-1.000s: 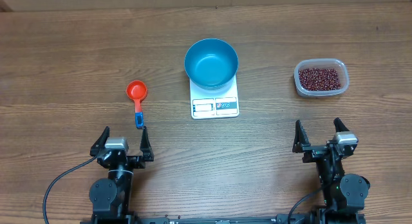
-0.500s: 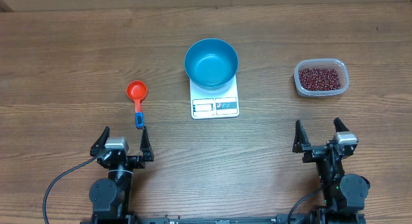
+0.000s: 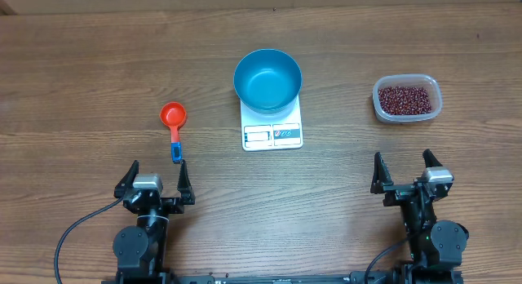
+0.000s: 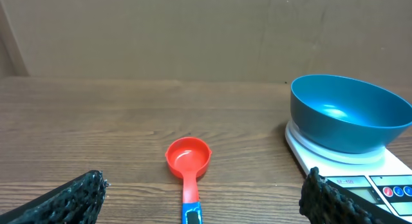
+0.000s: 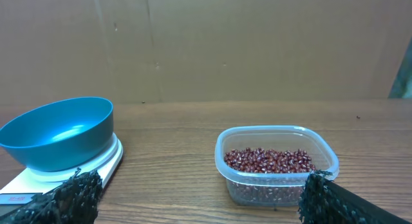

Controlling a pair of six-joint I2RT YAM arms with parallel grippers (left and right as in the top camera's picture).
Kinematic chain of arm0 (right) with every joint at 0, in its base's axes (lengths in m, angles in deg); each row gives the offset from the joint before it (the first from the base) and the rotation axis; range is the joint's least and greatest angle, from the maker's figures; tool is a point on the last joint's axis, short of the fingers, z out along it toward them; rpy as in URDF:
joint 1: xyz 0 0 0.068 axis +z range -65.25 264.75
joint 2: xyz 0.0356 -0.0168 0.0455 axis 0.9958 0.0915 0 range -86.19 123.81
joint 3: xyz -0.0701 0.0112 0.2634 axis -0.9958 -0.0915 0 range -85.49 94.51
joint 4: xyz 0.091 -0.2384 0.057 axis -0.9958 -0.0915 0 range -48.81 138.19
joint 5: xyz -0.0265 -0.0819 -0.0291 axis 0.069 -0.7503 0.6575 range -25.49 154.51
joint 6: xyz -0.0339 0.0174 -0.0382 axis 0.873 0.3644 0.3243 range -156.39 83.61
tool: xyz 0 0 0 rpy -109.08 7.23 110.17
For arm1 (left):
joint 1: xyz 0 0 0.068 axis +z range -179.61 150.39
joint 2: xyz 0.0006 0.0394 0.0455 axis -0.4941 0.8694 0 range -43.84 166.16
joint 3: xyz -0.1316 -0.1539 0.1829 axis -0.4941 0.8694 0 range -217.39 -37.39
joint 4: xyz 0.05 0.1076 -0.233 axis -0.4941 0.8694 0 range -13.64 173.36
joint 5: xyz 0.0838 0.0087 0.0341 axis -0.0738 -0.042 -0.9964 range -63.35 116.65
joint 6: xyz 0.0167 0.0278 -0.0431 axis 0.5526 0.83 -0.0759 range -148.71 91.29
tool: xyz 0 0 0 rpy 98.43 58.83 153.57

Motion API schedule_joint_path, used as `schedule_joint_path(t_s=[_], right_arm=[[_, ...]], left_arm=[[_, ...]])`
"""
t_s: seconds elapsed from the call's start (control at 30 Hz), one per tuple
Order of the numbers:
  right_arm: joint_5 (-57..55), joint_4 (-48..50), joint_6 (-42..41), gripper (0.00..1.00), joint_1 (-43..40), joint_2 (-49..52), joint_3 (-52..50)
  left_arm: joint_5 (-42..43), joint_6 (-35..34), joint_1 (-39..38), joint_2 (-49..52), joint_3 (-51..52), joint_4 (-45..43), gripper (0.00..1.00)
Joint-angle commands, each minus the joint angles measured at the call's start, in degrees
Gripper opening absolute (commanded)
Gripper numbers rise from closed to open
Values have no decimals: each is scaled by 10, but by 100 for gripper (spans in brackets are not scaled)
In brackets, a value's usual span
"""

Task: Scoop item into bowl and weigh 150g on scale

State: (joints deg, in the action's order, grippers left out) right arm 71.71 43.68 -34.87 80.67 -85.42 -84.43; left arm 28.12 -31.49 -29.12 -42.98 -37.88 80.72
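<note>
While nothing is yet in hand, both arms sit at the bottom edge of the overhead frame. The left end effector (image 3: 157,166) is at lower left and the right end effector (image 3: 401,158) at lower right, each with its jaws spread wide and empty.

The beans (image 3: 404,98) lie heaped in a clear tub (image 3: 379,109) at upper right. The blue bowl (image 3: 267,78) sits empty on the white scale (image 3: 272,135) at upper centre, well apart from the tub.

A red scoop (image 3: 173,115) lies on the tabletop (image 3: 81,72) at centre left. Its blue-tipped handle (image 3: 175,147) points down the frame and ends just beside the left end effector.

The step in hand looks to be picking up that scoop. To do it well, the left end effector should line up across the handle's narrow width and come down near the blue end, leaving the cup free. It should then close firmly without skidding the scoop sideways. The handle lies flat on the wood, so a low, level approach matters.
</note>
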Motion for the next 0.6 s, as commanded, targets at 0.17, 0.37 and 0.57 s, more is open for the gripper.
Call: schedule_joint_path(t_s=[0.17,0.37,0.57], right_arm=[[-3,3,0,100,3,-6,-6],[-3,3,0,100,3,-6,-6],[-3,3,0,100,3,-6,-6]], left_arm=[[4,-7,3,2,2,1,99],[11,-8,2,37,0,2,100],[11,-8,2,80,-31,26,100]])
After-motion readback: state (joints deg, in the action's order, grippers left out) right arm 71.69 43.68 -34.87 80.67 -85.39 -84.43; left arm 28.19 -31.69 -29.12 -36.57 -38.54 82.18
